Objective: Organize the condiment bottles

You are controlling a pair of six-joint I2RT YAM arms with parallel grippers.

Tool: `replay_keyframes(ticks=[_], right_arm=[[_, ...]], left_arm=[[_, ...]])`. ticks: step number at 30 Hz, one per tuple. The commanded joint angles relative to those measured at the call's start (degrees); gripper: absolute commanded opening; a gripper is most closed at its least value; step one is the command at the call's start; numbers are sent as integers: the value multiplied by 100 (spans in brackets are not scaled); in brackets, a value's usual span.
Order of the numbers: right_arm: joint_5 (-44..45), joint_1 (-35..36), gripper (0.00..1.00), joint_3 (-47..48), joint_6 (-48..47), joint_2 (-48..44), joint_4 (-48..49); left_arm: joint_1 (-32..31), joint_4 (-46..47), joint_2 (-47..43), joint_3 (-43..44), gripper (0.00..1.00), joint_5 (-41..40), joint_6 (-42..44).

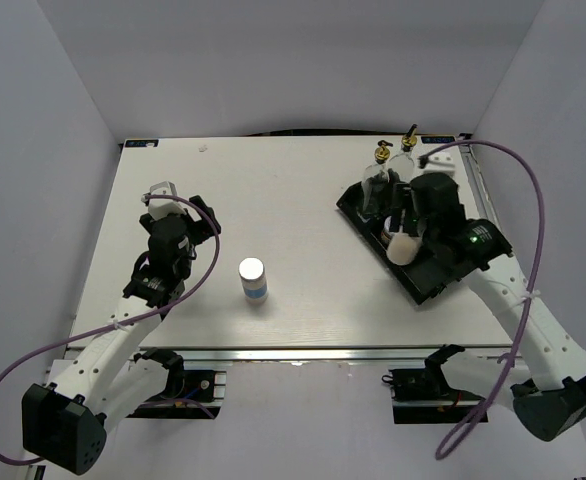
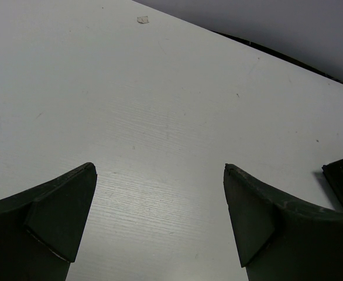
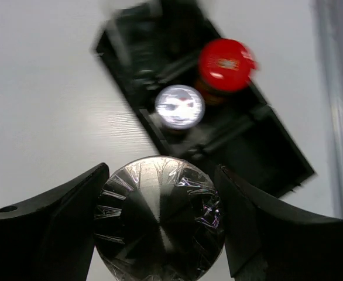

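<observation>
Jar [image 3: 160,225], silver-lidded, gripped by right pincer [image 3: 161,175] over tray [image 3: 277,158] edge; red-lid jar [image 3: 226,64] and second silver jar [image 3: 179,106] in tray. Blue-label bottle [image 1: 253,280] mid-worktop [image 1: 323,200], near front edge. Left pincer [image 2: 160,222] wide, empty.

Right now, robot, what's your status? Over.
Left end effector open, empty. Right end effector shut on silver-lidded jar over black compartment tray. Blue-labelled silver-lidded bottle alone mid-table. Nothing blocking it.
</observation>
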Motion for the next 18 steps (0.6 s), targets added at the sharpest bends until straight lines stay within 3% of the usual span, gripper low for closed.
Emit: replay_keyframes(ticks=[1, 3, 7, 14, 18], right_arm=[[985, -1013, 0, -143, 418, -221, -33], [1196, -1429, 0, -336, 418, -335, 195], [635, -2203, 0, -495, 207, -257, 732], [-358, -3012, 0, -1084, 22, 402, 1716], [-246, -3189, 0, -1251, 181, 552, 1761]], left_arm=[[-14, -7, -119, -19, 98, -72, -13], [-6, 2, -119, -19, 98, -81, -13], [-6, -7, -128, -1, 98, -125, 13], [-6, 2, -154, -10, 98, -116, 31], [-6, -24, -146, -1, 98, -143, 31]])
